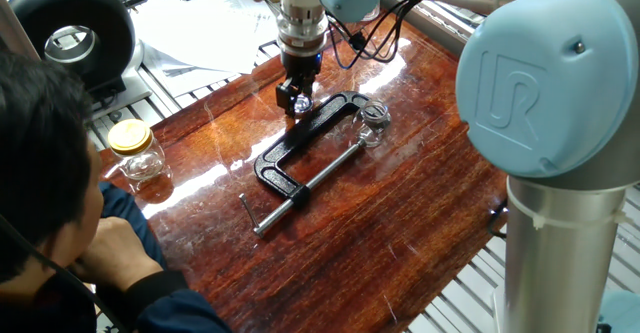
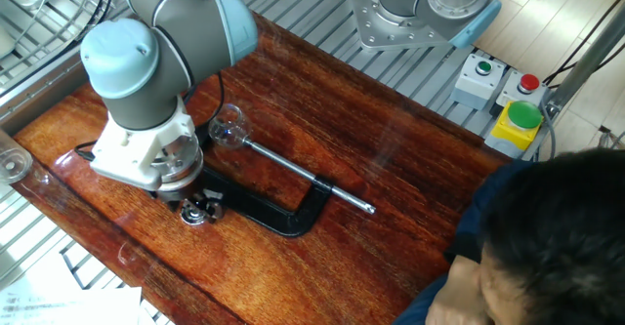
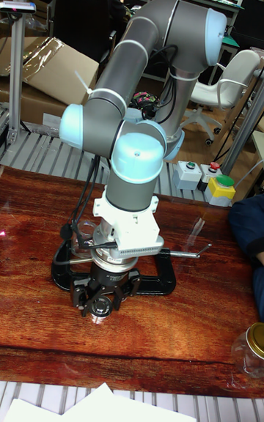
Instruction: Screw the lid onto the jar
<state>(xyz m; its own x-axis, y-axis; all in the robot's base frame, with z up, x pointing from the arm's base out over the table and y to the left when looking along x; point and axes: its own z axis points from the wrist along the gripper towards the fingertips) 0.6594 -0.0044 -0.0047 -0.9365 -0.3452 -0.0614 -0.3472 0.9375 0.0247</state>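
Observation:
The lid point(image 1: 298, 102), a small silver glinting cap, lies on the wooden table beside the black C-clamp point(image 1: 305, 151). My gripper point(image 1: 297, 95) is lowered right over it, a finger on each side, and looks open. In the other fixed view the lid point(image 2: 198, 211) shows between the fingertips below the wrist. The tall fixed view has the lid point(image 3: 100, 310) under the gripper point(image 3: 101, 303). The jar point(image 1: 373, 125), tiny and clear, sits at the clamp's screw end, a short way right of the gripper; it shows again as the jar point(image 2: 228, 127).
A bigger yellow-lidded glass jar point(image 1: 134, 150) stands at the table's left edge near a person's head and arm point(image 1: 60, 213). The clamp's long screw rod point(image 2: 312, 177) runs across the middle. A button box point(image 2: 515, 120) sits off the table.

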